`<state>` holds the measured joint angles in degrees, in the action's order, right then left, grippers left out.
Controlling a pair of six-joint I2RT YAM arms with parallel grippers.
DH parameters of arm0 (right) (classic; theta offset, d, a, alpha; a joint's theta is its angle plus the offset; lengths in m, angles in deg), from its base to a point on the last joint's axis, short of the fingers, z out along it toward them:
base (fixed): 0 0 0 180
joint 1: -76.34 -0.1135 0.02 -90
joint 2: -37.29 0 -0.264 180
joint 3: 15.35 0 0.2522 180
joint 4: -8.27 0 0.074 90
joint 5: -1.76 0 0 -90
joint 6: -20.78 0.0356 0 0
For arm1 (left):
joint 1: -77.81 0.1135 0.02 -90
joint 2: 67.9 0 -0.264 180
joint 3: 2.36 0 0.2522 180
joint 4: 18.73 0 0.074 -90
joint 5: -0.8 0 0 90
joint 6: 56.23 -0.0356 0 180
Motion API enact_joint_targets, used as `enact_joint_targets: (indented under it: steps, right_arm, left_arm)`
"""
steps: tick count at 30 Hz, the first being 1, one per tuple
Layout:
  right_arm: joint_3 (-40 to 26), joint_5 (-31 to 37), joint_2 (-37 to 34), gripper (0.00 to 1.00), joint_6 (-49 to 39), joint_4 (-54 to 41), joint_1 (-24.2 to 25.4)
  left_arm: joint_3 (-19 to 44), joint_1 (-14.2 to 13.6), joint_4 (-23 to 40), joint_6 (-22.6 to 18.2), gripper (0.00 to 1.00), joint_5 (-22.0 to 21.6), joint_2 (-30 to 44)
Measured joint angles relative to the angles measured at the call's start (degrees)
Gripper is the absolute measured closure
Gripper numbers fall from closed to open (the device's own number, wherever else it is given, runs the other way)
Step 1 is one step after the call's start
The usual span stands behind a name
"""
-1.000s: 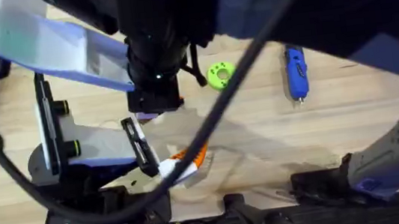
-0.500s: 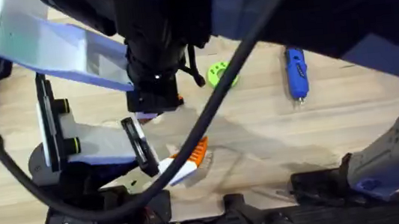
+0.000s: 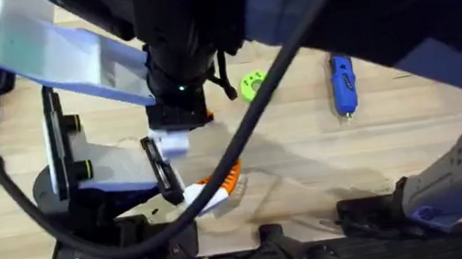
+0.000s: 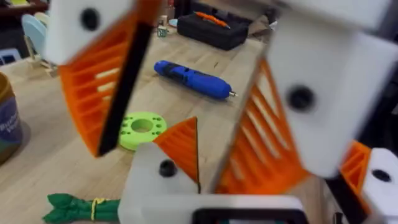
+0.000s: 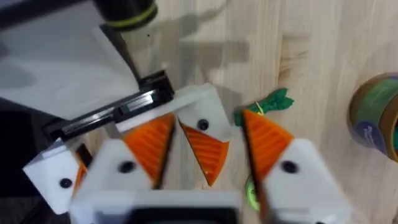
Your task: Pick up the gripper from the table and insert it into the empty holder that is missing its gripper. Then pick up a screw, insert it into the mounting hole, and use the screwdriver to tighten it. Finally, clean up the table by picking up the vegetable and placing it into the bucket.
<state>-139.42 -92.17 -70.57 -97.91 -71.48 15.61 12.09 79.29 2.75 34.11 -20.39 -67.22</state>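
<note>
Wood table (image 3: 424,138): screwdriver (image 3: 344,83) nr far edge

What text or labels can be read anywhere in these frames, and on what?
No text can be read in full.
Bucket: blue label with white lettering, cut off at the frame edge and blurred; unreadable.
Bucket in the right wrist view: label band visible, lettering too blurred to read.
Screwdriver: no marking legible.
Green disc: no text visible.
</note>
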Motion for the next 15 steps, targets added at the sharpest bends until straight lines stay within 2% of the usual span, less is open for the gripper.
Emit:
enact_joint_targets:
  steps: [1,2,15]
  right_arm:
    - [0.0,-0.02,-0.19,0.173,-0.02,-0.23,0.0]
    - [0.0,-0.01,-0.45,0.107,-0.07,-0.32,0.0]
    - [0.0,-0.24,0.81,0.085,0.89,-0.4,1.38]
  left_arm:
    - [0.0,0.0,0.0,-0.27,0.015,-0.01,-0.06]
    - [0.0,0.0,0.01,-0.46,0.015,0.01,-0.06]
    - [0.0,0.0,0.01,-1.25,0.015,0.01,-0.06]
